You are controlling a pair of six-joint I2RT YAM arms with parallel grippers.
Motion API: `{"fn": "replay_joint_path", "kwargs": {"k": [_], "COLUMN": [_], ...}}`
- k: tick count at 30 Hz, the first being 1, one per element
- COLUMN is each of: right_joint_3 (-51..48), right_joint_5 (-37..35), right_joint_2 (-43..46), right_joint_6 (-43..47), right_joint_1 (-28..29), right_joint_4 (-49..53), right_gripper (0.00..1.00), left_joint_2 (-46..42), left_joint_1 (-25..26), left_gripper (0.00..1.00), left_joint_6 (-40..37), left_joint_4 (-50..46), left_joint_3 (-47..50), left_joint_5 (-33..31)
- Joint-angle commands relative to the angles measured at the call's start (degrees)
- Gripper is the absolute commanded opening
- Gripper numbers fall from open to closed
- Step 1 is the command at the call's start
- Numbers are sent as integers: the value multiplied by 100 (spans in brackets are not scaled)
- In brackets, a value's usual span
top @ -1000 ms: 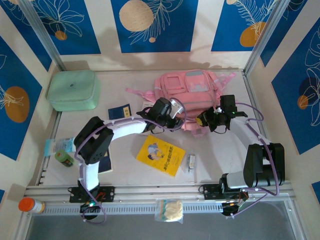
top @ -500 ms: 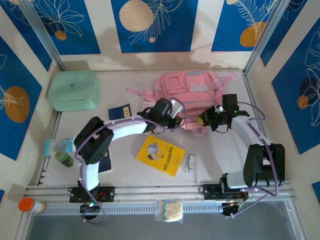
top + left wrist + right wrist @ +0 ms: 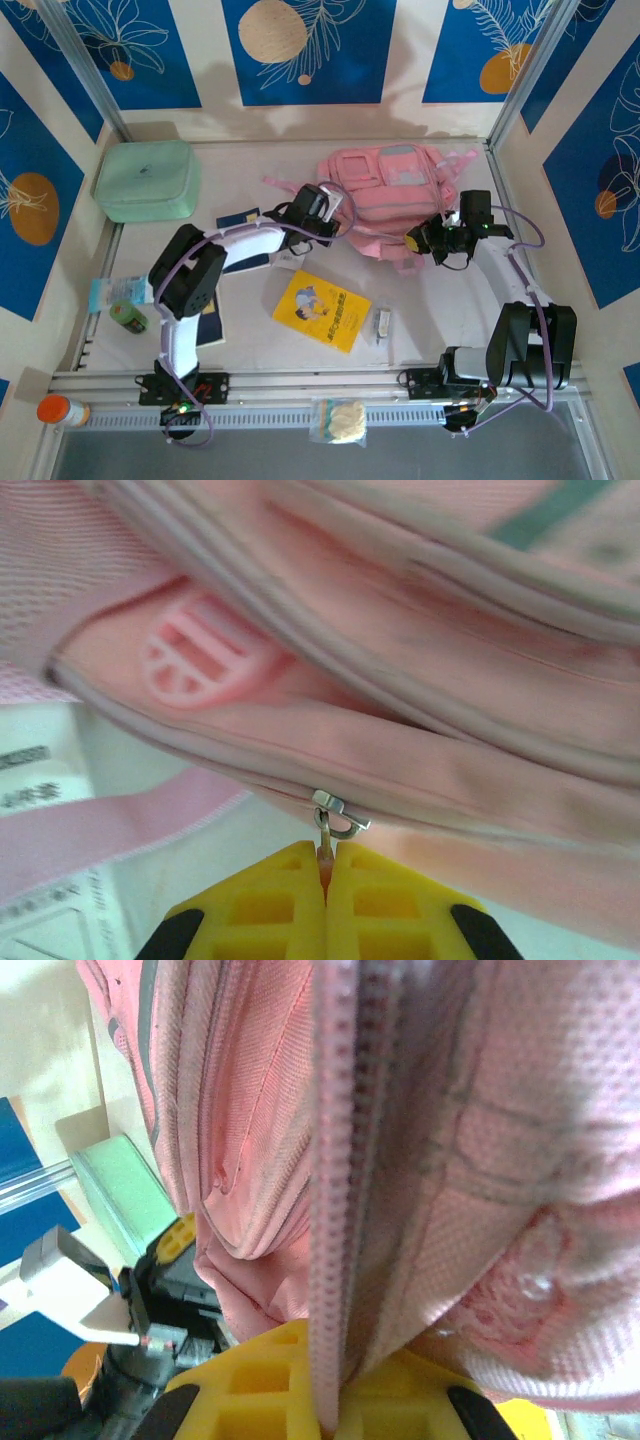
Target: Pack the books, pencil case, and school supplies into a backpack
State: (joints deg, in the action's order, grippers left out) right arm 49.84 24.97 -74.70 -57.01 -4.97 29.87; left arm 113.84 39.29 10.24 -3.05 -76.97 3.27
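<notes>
**A:** Where is the backpack?

**B:** The backpack [image 3: 385, 195] lies flat toward the far side of the tabletop [image 3: 440, 310], with a pink strap [image 3: 283, 185] trailing off to its left. Both arms reach its near edge, one at each end.

**A:** What is the left hand doing?

**B:** The left hand [image 3: 325, 865] has its yellow fingers pressed together, pinching the small metal zipper pull [image 3: 335, 815] at the backpack's lower seam. From above it sits at the backpack's near left corner.

**A:** And the right hand?

**B:** The right hand [image 3: 330, 1400] is also pressed together. It pinches the pink zipper strip [image 3: 335, 1210] that runs down between its fingers, at the backpack's near right corner.

**A:** Where are the books?

**B:** The yellow book [image 3: 321, 309] lies flat on the tabletop between the two arms, apart from the backpack. One navy book [image 3: 240, 224] sits left of the backpack, partly under the left arm. Another navy book [image 3: 212, 328] lies beside that arm's lower part.

**A:** And the small supply item?

**B:** The small pale oblong [image 3: 382, 322] lies just right of the yellow book, not touching it.

**A:** Anything else?

**B:** A mint-green case [image 3: 146, 180] stands in the far left corner.
</notes>
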Motion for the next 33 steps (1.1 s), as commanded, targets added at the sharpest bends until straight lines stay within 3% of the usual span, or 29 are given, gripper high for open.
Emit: {"fn": "replay_joint_path", "kwargs": {"k": [1, 9, 16, 18, 26, 29, 33], "right_joint_3": [183, 145, 180, 185, -27, 21, 79], "right_joint_5": [482, 511, -66, -78, -101, -282, -548], "right_joint_2": [184, 185, -122, -230, -290, 14, 328], "right_joint_6": [193, 295, -211, -294, -72, 344, 1018], "right_joint_1": [-39, -36, 641, 713, 839, 882, 1164], "right_joint_4": [129, 136, -805, -1044, -1025, -410, 215], "right_gripper": [0, 0, 0, 1, 36, 54, 63], "left_joint_2": [320, 816, 1338, 1492, 763, 93, -890], "left_joint_1": [-344, -750, -749, -753, -748, -725, -530], "left_gripper": [0, 0, 0, 10, 38, 47, 57], "left_joint_6": [148, 472, 462, 384, 496, 1006, 1923], "left_joint_4": [-225, -320, -752, -1015, -1467, -1438, -1130], "left_joint_3": [-382, -1235, -2281, -2572, -2233, -1561, -367], "left_joint_5": [-432, -520, -95, -30, -3, 199, 525]}}
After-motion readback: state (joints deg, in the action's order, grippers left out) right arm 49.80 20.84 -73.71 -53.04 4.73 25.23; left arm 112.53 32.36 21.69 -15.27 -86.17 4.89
